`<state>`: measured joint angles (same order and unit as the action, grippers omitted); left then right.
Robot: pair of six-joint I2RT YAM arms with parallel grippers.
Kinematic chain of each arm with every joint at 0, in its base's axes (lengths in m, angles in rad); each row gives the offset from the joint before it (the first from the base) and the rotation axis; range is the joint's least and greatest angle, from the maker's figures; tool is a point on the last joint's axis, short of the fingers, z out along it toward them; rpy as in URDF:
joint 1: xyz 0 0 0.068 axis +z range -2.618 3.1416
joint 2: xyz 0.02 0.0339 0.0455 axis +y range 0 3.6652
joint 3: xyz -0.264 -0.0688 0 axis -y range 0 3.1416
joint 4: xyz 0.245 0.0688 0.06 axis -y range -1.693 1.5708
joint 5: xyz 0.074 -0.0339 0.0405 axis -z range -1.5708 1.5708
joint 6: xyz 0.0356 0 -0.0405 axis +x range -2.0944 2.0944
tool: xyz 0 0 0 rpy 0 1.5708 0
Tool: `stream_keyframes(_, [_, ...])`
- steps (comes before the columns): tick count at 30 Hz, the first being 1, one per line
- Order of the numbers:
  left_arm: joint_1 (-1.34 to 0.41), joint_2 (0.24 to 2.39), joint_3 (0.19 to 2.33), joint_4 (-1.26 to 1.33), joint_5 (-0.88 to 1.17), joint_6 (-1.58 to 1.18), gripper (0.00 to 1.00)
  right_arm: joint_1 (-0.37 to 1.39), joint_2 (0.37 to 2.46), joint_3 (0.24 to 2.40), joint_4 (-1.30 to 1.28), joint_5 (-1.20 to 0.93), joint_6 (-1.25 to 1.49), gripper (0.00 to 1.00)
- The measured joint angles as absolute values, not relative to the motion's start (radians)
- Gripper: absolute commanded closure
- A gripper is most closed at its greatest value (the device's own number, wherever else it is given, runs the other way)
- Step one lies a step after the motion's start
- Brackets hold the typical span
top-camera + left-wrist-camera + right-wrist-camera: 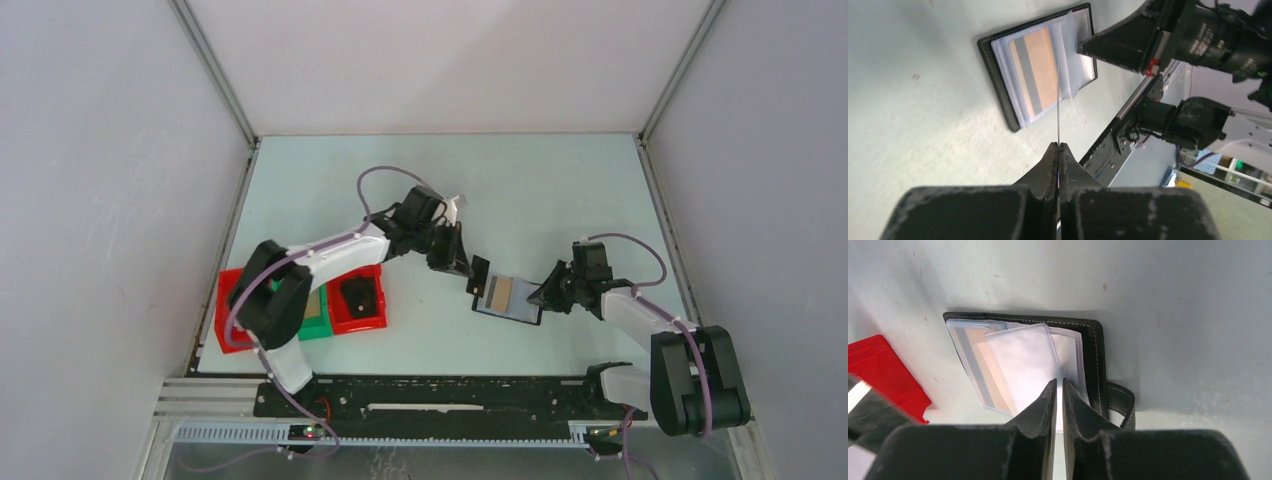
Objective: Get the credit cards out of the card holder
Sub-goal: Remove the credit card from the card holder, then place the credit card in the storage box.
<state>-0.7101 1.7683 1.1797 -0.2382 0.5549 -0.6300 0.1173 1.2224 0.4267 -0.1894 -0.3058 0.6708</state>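
**Q:** State of the left end effector?

**A:** The left end effector (1058, 146) is clenched on a thin card (480, 272). In the left wrist view the card shows edge-on, as a fine line rising from between the closed fingers. Its face colour cannot be told. In the top view it sits just beside the left edge of the card holder (1094, 360). Whether the two touch cannot be told.

**Q:** And the right end effector?

**A:** The right end effector (1058, 382) is pinched on a clear sleeve (1023, 360) at the holder's right side. Only a narrow gap shows between the fingers, with the sleeve's edge in it.

**Q:** Position of the holder?

**A:** It lies open and flat on the worktop (560, 190), between the two end effectors and right of centre. Its stitched black border frames a stack of sleeves. A tan card (1040, 67) with a grey stripe sits inside the sleeves on the left panel. A strap loop protrudes from the holder's right edge.

**Q:** Clearances?

**A:** Open worktop extends from the holder to the far wall. A bare strip separates the holder from a red tray (355, 325) and a green tray (318, 330) at the near left edge. Both trays are well apart from the holder. The enclosure walls (100, 200) bound the worktop on the left, right and far sides.
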Motion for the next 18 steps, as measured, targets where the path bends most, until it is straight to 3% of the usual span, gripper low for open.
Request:
stream_keyframes(13, [-0.349,1.224,1.022,-0.663,0.427,-0.442,1.00,0.110,1.200,0.445,-0.256,-0.305,0.661,0.79])
stream_keyframes(18, [-0.269,1.137,0.952,-0.775,0.357,-0.426,1.00,0.110,1.152,0.455,-0.279,-0.292,0.664,0.78])
